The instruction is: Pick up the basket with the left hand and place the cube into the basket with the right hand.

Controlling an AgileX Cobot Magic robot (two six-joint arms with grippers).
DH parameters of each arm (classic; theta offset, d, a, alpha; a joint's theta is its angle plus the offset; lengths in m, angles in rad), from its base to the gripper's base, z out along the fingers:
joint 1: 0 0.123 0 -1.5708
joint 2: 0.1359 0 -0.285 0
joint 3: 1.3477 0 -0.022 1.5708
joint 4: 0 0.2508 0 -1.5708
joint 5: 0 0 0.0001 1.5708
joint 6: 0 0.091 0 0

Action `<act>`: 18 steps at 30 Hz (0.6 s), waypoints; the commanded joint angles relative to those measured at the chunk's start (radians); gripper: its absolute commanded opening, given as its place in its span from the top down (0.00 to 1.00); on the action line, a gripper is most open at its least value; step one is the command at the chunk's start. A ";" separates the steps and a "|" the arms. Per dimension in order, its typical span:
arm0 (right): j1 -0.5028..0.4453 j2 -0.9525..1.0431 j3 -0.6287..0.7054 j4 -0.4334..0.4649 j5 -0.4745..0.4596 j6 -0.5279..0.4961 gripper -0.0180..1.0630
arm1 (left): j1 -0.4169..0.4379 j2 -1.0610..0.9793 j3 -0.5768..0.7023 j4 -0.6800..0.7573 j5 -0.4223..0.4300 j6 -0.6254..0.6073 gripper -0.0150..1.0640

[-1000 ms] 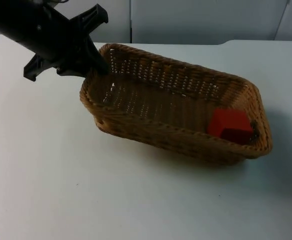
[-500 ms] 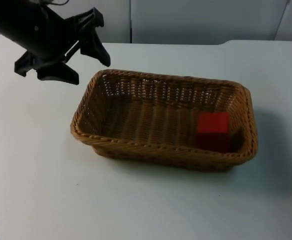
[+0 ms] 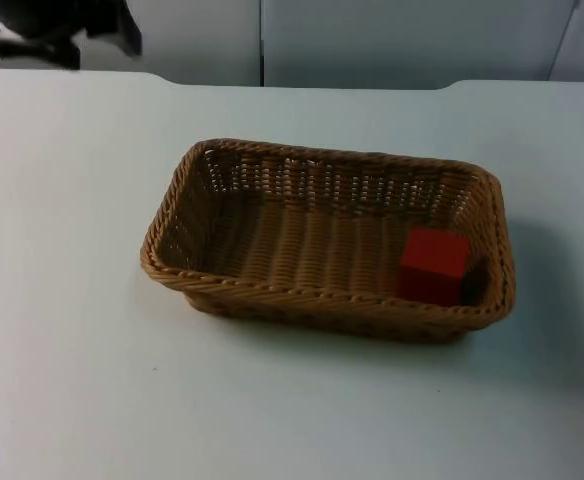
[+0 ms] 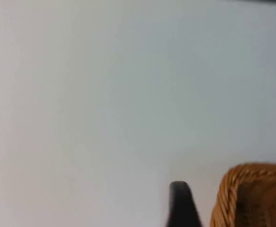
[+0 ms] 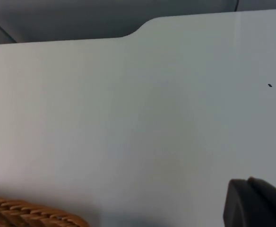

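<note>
The woven wicker basket point(image 3: 322, 297) sits flat on the white table, near the middle. A red cube point(image 3: 434, 255) lies inside it at its right end, against the wall. My left gripper point(image 3: 100, 52) is open and holds nothing. It is up at the table's far left corner, well away from the basket's left end. In the left wrist view a corner of the basket rim point(image 4: 232, 189) lies beside the gripper. My right gripper point(image 5: 256, 203) is over bare table, with a strip of basket rim point(image 5: 34, 210) off to one side.
The white table top point(image 3: 92, 380) runs wide around the basket on all sides. The grey partition wall point(image 3: 392, 40) closes the far edge. A small dark speck point(image 5: 269, 85) marks the table in the right wrist view.
My left gripper let go of the basket's left rim and drew back up and left to the far corner. The basket settled flat, and the cube shifted slightly inside it.
</note>
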 commanded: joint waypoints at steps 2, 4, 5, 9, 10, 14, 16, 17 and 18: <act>0.002 -0.012 -0.005 -0.030 -0.022 -0.006 0.98 | 0.006 -0.079 -0.038 0.165 0.039 -0.065 0.72; 0.002 -0.014 -0.007 -0.034 -0.049 -0.006 0.98 | 0.006 -0.144 -0.048 0.258 0.062 -0.088 0.96; 0.002 -0.019 -0.010 -0.033 -0.067 -0.014 0.98 | 0.006 -0.202 -0.048 0.303 0.065 -0.098 0.99; 0.001 -0.055 -0.055 -0.034 -0.112 -0.020 0.99 | 0.015 -0.323 -0.048 0.418 0.082 -0.186 0.99; 0.001 -0.074 -0.074 -0.036 -0.128 -0.020 0.99 | 0.015 -0.369 -0.048 0.454 0.096 -0.213 0.99; 0.001 -0.165 -0.103 -0.053 -0.175 -0.020 0.99 | 0.017 -0.506 -0.042 0.546 0.176 -0.289 0.99; -0.001 -0.254 -0.103 -0.068 -0.191 -0.015 0.99 | 0.017 -0.606 -0.015 0.584 0.183 -0.295 0.99; -0.001 -0.254 -0.103 -0.068 -0.191 -0.015 0.99 | 0.017 -0.606 -0.015 0.584 0.183 -0.295 0.99; -0.011 -0.301 -0.103 -0.068 -0.189 -0.005 0.99 | 0.017 -0.665 0.004 0.613 0.183 -0.314 0.99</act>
